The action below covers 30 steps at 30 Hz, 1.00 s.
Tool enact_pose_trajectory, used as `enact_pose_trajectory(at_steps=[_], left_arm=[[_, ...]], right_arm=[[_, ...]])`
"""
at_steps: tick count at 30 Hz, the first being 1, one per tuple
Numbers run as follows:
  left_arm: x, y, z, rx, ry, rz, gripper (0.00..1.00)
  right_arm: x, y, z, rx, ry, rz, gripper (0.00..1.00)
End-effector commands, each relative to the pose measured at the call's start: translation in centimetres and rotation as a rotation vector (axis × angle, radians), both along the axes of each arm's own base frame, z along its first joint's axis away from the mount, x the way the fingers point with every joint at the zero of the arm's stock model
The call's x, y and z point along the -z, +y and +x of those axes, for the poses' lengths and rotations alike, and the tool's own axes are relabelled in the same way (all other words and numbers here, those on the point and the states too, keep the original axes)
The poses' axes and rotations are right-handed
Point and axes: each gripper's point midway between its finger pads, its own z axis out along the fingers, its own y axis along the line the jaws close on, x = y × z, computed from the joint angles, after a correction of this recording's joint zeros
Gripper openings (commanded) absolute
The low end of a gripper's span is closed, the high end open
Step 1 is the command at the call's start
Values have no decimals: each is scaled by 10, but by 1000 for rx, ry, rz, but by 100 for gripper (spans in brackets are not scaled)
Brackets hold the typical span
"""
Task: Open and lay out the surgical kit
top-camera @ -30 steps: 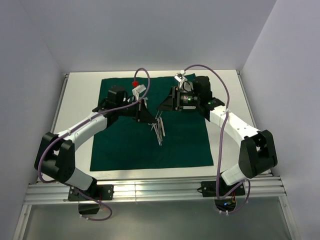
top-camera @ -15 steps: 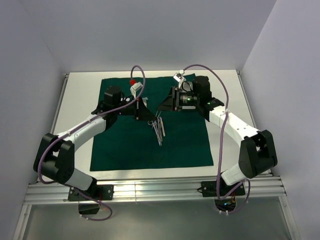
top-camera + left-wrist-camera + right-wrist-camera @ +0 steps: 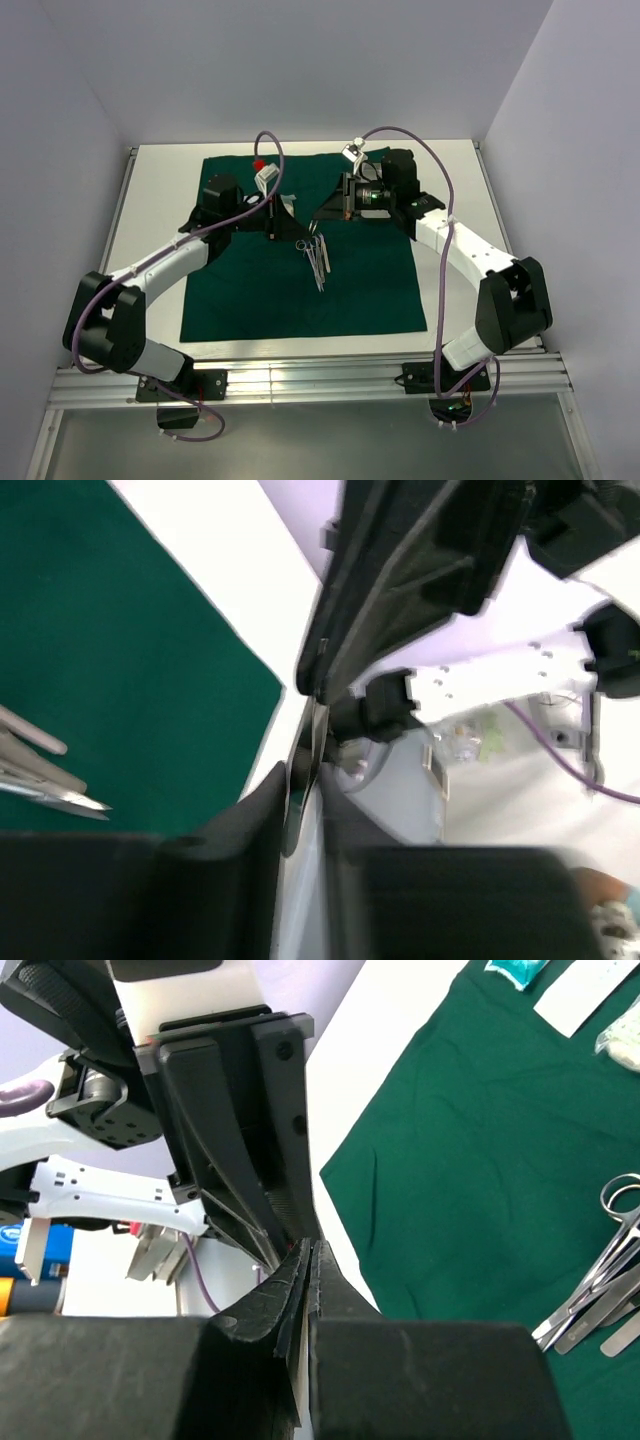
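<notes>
Grip closed, arm shifted
The right gripper (image 3: 320, 214) has been shut above the dark green cloth wrap (image 3: 260, 295); the white left arm (image 3: 170, 258) was swung toward its left edge.

Nothing legible is showing in any view: no text, label, brand or number. The pale packets (image 3: 580, 1000) are appearing too blurred to read.

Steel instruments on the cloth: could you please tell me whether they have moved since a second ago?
No. The steel instruments lie at the same spot on the green cloth, near its middle.
</notes>
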Motion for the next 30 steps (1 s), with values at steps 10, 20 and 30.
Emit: enact_pose_trajectory(at_steps=[10,20,30], left_arm=[[-5,74,40,-420,-316,395,66],[42,94,25,-340,-359,720,51],[48,76,1,-214,-341,695,44]], right_arm=[[19,3,29,159,83,-101,0],[28,36,26,136,195,-109,0],[39,59,20,90,229,-131,0]])
